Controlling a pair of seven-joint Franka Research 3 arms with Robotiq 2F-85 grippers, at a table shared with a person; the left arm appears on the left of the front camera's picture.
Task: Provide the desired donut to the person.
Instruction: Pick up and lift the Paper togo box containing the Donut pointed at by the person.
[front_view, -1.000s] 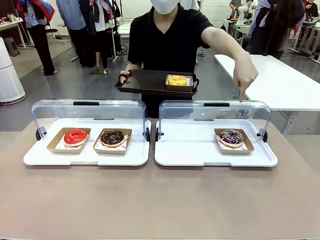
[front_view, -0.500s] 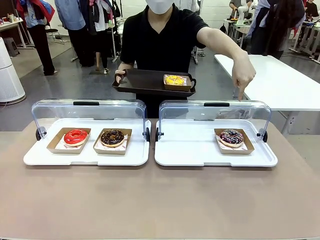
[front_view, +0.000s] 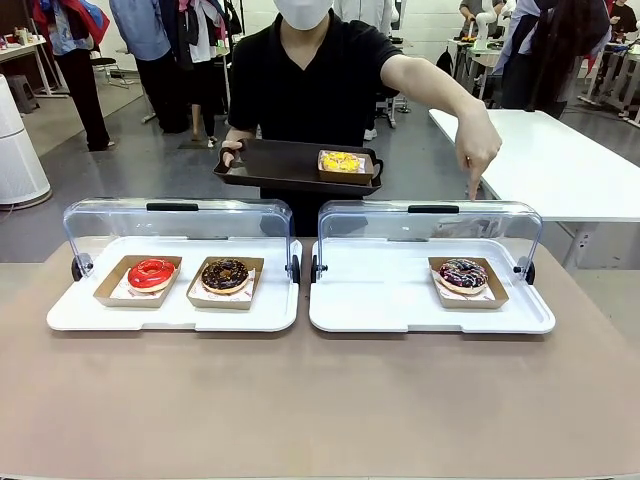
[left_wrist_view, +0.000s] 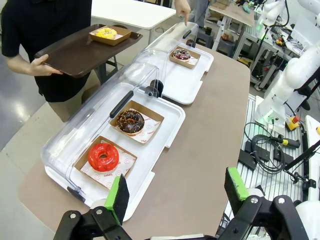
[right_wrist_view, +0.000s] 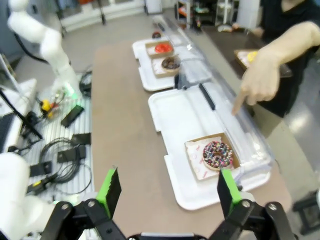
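While the front camera looks across the table (front_view: 320, 400), a person (front_view: 320, 80) in a black T-shirt stands at the far side. One hand (front_view: 231, 151) holds a brown tray (front_view: 270, 165) carrying a yellow donut (front_view: 341, 161) in a box. The pointing hand (front_view: 478, 150) aims a finger down over the right case (front_view: 380, 300).

Two white cases, clear lids raised. The right case has one sprinkled donut (front_view: 463, 273), boxed, near its right end. The left case (front_view: 90, 315) has a red donut (front_view: 151, 272) and a chocolate donut (front_view: 225, 274) side by side. Four donuts and four boxes in total.

Left wrist view: left tool (left_wrist_view: 177, 189) wide open, empty. Red print on the paper under the red donut, too small to read.

Right wrist view: right tool (right_wrist_view: 168, 189) wide open, nothing held. The sprinkled donut lies beyond it, with the pointing finger above the lid.
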